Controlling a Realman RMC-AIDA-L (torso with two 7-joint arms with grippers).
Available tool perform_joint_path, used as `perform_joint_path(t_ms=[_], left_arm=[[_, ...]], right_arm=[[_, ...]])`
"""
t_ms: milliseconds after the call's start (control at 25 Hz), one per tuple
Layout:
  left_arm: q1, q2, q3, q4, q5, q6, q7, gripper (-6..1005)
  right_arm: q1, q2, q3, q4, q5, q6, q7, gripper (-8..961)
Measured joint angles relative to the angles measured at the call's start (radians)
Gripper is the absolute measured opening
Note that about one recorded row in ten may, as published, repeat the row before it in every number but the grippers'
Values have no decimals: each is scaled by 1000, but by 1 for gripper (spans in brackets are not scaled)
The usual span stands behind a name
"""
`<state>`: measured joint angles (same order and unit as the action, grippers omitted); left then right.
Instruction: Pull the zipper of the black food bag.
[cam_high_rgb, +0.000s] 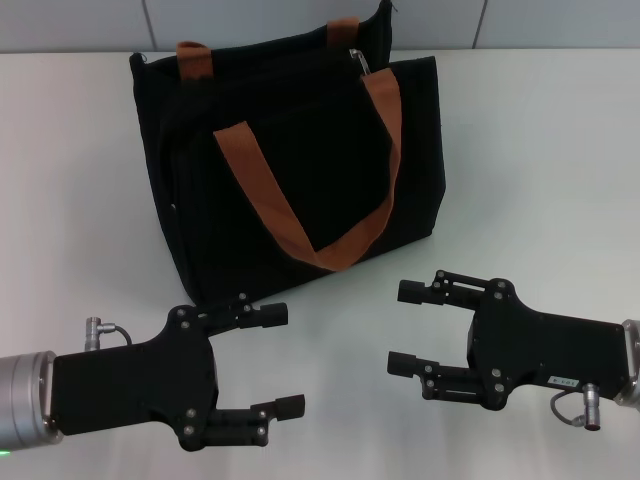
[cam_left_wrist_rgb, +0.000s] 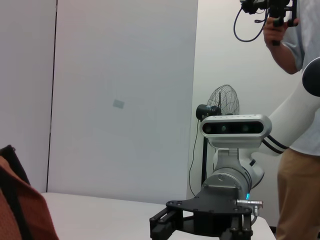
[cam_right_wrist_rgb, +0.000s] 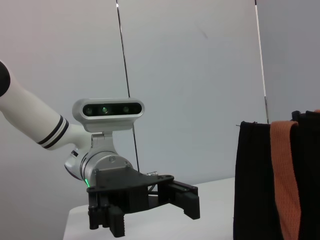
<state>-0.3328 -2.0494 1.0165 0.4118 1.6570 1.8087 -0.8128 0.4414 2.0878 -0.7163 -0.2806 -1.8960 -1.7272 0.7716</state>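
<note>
While the black food bag (cam_high_rgb: 290, 160) stands at the far centre of the table (cam_high_rgb: 540, 150), zipper (cam_high_rgb: 362, 62) at its far right top edge, we hold our left gripper (cam_high_rgb: 272, 362) and right gripper (cam_high_rgb: 408, 328) wide, near and empty, probably ready to reach.

Counted on the white table (cam_high_rgb: 540, 150): one black food bag (cam_high_rgb: 290, 170), standing toward the far edge, with two rust-orange strap handles (cam_high_rgb: 300, 215) and one silver zipper (cam_high_rgb: 360, 60). Near the front edge, two grippers: left gripper (cam_high_rgb: 278, 362), right gripper (cam_high_rgb: 404, 328), both spread wide.
</note>
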Motion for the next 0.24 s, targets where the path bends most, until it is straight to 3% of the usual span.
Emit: perform_joint_path(t_ms=[240], left_arm=[[0, -8, -1, -5, -2, -1, 24, 838]], right_arm=[[-1, 0, 7, 6, 2, 0, -7, 740]])
